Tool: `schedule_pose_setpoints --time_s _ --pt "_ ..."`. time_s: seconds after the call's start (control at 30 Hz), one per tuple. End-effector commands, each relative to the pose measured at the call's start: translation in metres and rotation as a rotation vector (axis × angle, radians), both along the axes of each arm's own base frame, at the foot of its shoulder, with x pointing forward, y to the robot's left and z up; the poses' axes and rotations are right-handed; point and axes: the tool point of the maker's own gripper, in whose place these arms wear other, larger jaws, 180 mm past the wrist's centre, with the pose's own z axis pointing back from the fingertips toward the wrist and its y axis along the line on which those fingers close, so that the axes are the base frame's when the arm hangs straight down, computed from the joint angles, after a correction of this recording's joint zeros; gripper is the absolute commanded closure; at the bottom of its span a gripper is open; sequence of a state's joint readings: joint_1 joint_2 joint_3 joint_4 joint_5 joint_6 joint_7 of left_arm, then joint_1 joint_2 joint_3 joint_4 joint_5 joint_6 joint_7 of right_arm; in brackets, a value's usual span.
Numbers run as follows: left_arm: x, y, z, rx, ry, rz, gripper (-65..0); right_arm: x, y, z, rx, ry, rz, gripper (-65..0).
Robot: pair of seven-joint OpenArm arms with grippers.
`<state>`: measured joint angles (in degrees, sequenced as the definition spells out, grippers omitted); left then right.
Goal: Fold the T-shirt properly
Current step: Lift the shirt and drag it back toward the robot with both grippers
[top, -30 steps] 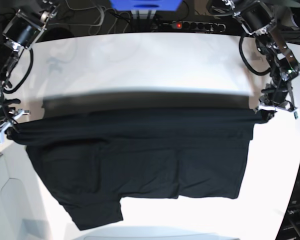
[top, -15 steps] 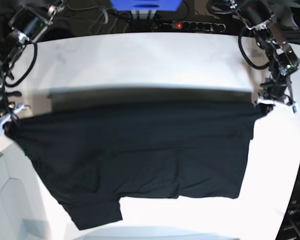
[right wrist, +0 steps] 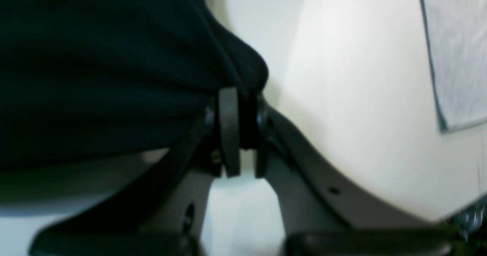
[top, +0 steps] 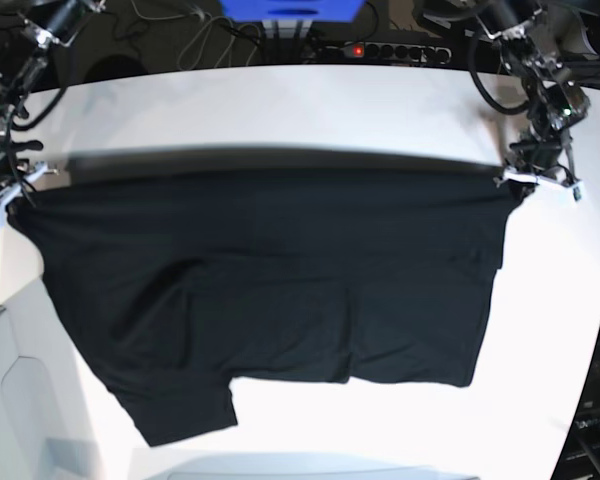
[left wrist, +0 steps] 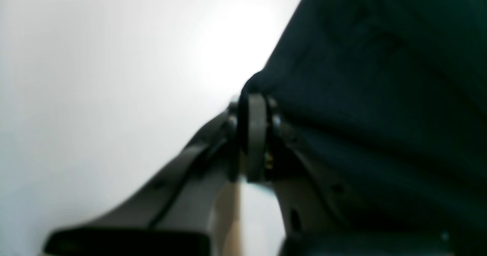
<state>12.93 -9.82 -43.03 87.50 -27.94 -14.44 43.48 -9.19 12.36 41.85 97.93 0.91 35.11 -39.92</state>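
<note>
From the base view we see the T-shirt (top: 270, 300) stretched across the white bench (top: 280, 110), a corner in each pincer. The wrist views show the left pincer (left wrist: 257, 107) and right pincer (right wrist: 237, 100) clamped tight on bunched black cloth. Both wrist views are blurred; no print is visible.

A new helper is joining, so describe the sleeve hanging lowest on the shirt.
Start at the white table and find the black T-shirt stretched between the two end effectors. Follow its lower edge to the near left in the base view: the sleeve is the flap that dips below the rest of the hem.
</note>
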Motion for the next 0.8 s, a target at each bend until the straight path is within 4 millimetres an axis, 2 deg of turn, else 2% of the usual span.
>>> schedule_pose_setpoints --time_s 0.0,0.2,0.33,0.53,0.77 --pt "-0.004 0.015 0.010 0.054 -0.013 0.017 -0.1 0.000 -0.014 0.014 -0.050 -0.023 -0.017 0.0" --pt "-0.043 0.009 0.006 0.087 0.055 -0.008 -0.1 -0.029 -0.014 -0.005 -0.054 0.066 -0.010 0.0" --pt "-0.060 0.000 0.013 0.111 0.068 -0.028 -0.1 -0.051 -0.013 -0.017 -0.053 0.124 -0.008 0.0" --pt "-0.078 -0.011 0.018 0.123 0.084 -0.045 -0.1 -0.084 -0.013 -0.032 -0.053 0.214 -0.006 0.0" --pt "-0.090 -0.012 0.010 0.113 0.123 -0.046 -0.1 -0.103 -0.014 -0.040 -0.051 0.263 -0.007 0.0"
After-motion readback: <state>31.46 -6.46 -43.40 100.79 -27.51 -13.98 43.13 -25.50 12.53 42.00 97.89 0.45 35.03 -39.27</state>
